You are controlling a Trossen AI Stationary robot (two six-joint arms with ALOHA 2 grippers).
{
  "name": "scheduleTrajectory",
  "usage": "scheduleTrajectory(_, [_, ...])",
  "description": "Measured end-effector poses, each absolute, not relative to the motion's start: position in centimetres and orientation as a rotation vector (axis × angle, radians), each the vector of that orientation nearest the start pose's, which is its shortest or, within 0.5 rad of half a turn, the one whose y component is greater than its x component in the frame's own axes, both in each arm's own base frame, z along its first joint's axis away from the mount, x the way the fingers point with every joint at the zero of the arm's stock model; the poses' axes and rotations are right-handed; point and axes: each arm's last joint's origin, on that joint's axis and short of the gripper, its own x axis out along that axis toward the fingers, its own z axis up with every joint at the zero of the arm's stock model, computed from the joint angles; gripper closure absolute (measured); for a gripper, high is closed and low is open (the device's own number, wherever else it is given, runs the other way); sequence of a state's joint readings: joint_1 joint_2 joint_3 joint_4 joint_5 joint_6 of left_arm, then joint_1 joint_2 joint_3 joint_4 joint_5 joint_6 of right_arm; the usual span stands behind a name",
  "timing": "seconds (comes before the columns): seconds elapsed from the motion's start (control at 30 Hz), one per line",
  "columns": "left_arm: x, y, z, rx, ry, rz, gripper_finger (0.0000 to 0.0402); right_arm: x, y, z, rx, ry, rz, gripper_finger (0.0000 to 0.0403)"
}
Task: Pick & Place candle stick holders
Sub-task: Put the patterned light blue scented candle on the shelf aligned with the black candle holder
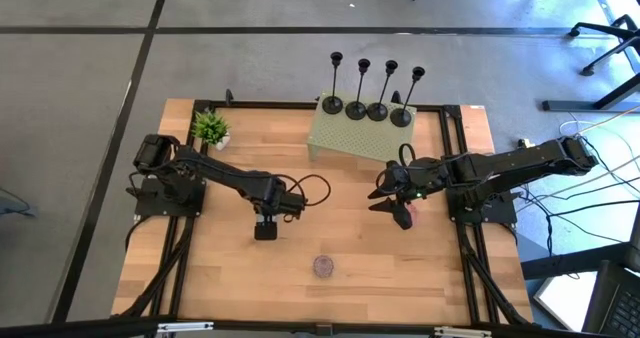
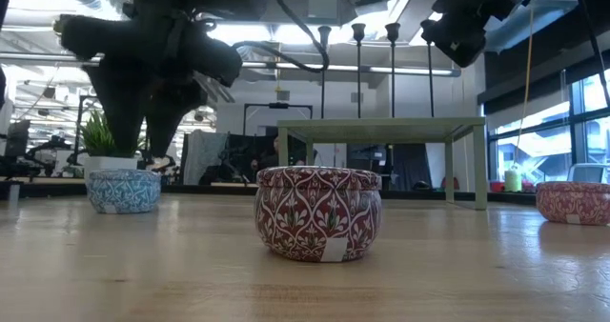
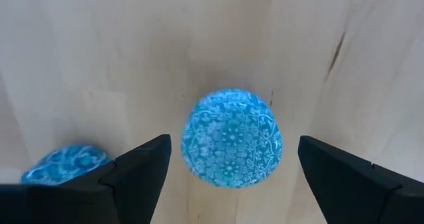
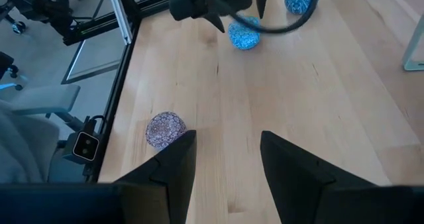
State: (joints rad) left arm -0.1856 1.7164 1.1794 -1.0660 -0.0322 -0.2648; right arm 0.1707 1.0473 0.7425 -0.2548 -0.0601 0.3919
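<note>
Holders (image 1: 376, 90) are standing in a row on the stand (image 1: 345, 138). I'm hovering the left gripper (image 3: 232, 171), fingers apart, over a blue tin (image 3: 232, 137); right gripper (image 4: 225, 161) is hanging parted, empty.

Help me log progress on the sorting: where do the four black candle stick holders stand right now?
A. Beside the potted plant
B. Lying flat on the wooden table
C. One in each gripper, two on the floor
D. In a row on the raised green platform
D. The high view shows all four candle stick holders upright in a row along the far edge of the raised green platform.
</note>
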Motion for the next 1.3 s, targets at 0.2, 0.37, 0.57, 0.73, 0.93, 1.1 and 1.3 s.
scheduleTrajectory(0.2, [28.1, -5.5, 17.9, -0.011, 1.643, 0.091, 0.0072, 21.8, 3.9, 26.5, 0.335, 0.595, 0.117, 0.0231])
scheduleTrajectory(0.37, [28.4, -5.4, 17.6, -0.009, 1.597, 0.105, 0.0072, 21.8, 3.9, 26.5, 0.335, 0.590, 0.118, 0.0231])
scheduleTrajectory(0.57, [29.1, -5.6, 17.6, -0.005, 1.530, 0.072, 0.0072, 21.9, 3.9, 26.5, 0.336, 0.586, 0.119, 0.0231])
scheduleTrajectory(0.73, [28.5, -5.4, 17.6, 0.003, 1.587, 0.086, 0.0072, 21.9, 3.9, 26.5, 0.336, 0.586, 0.119, 0.0231])
scheduleTrajectory(0.93, [28.5, -5.5, 17.5, -0.017, 1.589, 0.107, 0.0072, 21.9, 4.0, 26.5, 0.336, 0.587, 0.122, 0.0231])
scheduleTrajectory(1.1, [28.6, -5.5, 17.3, -0.017, 1.599, 0.111, 0.0072, 21.9, 4.0, 26.5, 0.336, 0.587, 0.122, 0.0231])
scheduleTrajectory(1.3, [28.5, -5.5, 15.7, -0.004, 1.659, 0.122, 0.0072, 21.9, 4.0, 26.5, 0.336, 0.587, 0.122, 0.0231])
